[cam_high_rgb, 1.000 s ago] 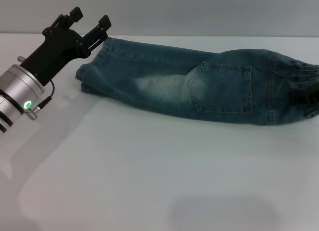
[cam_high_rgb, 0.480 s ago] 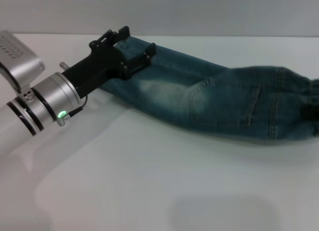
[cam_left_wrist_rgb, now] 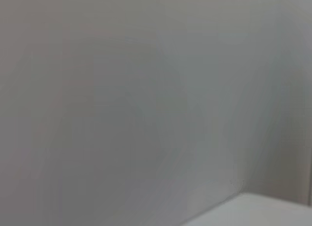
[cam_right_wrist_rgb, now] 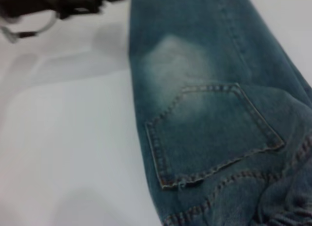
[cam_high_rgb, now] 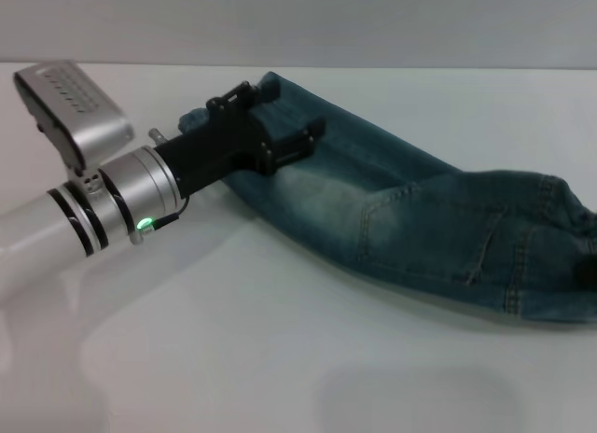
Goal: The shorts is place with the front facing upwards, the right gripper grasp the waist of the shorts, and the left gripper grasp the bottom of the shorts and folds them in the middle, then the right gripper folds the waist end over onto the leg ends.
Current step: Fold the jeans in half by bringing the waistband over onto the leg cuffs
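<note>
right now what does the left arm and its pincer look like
The left arm's pincer is a matte black blocky claw with two short pronged fingers. Behind it sits a silver-white cylindrical wrist with black ring bands, a small green light, a thin black cable and a grey ribbed box.

Since a second ago the left gripper (cam_high_rgb: 280,120) travels rightward, open and holding nothing. The shorts (cam_high_rgb: 420,228) now lie slanted; the waist (cam_high_rgb: 574,218) sits lower, bunched at the right edge.
</note>
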Tool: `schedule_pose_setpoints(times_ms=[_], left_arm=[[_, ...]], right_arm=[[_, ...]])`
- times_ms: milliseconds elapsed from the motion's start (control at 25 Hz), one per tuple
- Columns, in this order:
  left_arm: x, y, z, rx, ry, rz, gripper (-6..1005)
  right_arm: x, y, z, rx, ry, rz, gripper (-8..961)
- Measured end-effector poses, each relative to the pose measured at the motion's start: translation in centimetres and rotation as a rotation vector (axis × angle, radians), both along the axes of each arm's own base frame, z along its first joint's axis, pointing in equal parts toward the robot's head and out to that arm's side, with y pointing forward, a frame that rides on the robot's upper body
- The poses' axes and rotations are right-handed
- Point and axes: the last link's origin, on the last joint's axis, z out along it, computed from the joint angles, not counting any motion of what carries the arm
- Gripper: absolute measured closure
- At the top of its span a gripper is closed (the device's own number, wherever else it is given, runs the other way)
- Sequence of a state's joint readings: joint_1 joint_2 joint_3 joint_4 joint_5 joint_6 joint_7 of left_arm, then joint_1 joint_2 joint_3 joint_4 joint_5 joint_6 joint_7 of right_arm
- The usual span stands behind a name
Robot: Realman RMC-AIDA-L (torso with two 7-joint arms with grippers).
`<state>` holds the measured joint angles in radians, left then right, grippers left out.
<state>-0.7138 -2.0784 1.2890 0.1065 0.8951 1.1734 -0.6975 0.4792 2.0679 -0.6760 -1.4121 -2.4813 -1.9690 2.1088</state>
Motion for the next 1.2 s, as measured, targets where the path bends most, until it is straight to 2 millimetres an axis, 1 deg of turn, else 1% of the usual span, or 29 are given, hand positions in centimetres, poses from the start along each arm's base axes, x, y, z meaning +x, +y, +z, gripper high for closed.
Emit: schedule_pose_setpoints(times_ms=[240, 440, 600, 840, 1200], left_arm=[[-0.4, 0.2, -0.5, -0.013, 0.052, 0.016, 168], [-0.5, 0.1, -0.8, -0.024, 0.068, 0.021, 168], [-0.8, -0.4, -1.2, -0.049, 0.086, 0.016, 168], [-1.1, -1.3, -2.0, -0.110, 0.111, 0.003, 168], [-2.3, -2.9, -2.7, -0.166, 0.132, 0.016, 169]], right_arm=[[-0.9, -1.5, 1.2, -0.035, 0.081, 0.042, 871], [-1.7, -2.0, 2.1, -0.044, 0.138, 0.081, 873], [-2.4, -1.9, 2.5, -0.039, 0.169, 0.098, 874], [-3.2, -1.7, 2.6, -0.030, 0.211, 0.120, 875], [-4.6, -0.9, 2.9, -0.019, 0.257, 0.135, 876]])
